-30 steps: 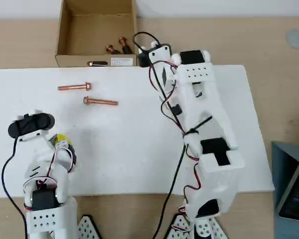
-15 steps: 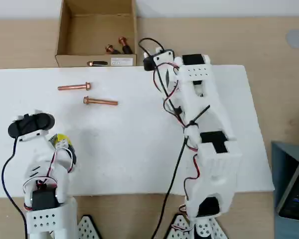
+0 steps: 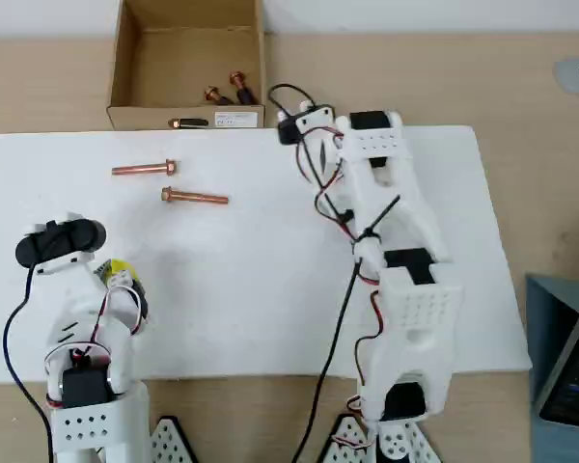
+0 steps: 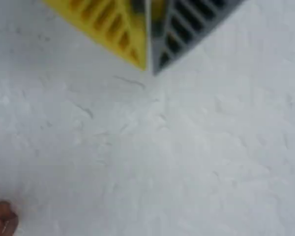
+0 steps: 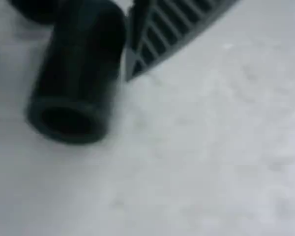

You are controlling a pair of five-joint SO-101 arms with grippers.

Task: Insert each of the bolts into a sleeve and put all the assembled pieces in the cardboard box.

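A light wooden table (image 3: 521, 87) carries a white sheet (image 3: 251, 289) that covers most of its middle and stops short of the near edge.

At the near left corner of the sheet stands the left arm (image 3: 87, 386). The left gripper (image 4: 148, 66) is closed, its yellow and grey tips meeting with nothing between them, just above the sheet.

Toward the sheet's far left corner lie two copper bolts, apart from each other. The farther bolt (image 3: 143, 169) has its head pointing right; the nearer bolt (image 3: 194, 197) has its head pointing left.

The cardboard box (image 3: 121, 68) sits at the table's far edge, left of middle, touching the sheet's far edge. Two assembled pieces (image 3: 226, 90) lie in its near right corner. A third piece (image 3: 188, 122) shows at its front wall; inside or outside cannot be told.

The right arm (image 3: 396, 222) stretches from the near edge to the sheet's far edge, just right of the box. The right gripper (image 5: 129, 66) is low over the sheet with a black sleeve (image 5: 76, 78) against its grey ribbed side; open or gripping cannot be told.

A grey disc (image 3: 577, 73) lies at the far right corner, a laptop (image 3: 565, 367) at the right edge.
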